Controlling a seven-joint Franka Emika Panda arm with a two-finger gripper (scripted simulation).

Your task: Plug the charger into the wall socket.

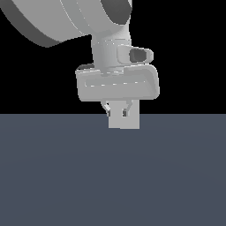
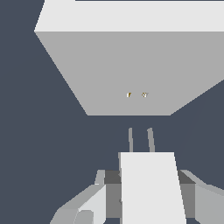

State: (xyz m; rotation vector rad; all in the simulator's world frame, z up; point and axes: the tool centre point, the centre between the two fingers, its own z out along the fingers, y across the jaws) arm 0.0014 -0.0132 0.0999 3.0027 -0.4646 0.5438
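Here the gripper [image 2: 146, 192] was clamped on the small near-white rectangular charger [image 2: 151, 188], prongs short of the flat light-grey square wall socket [image 2: 127, 70]; insertion apparently required aligned straight advance.

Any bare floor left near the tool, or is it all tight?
Tight ahead: the charger, held in the tool, points its prongs at the wall socket across a narrow gap. In the exterior view, the dark floor is bare below the tool and to both sides.
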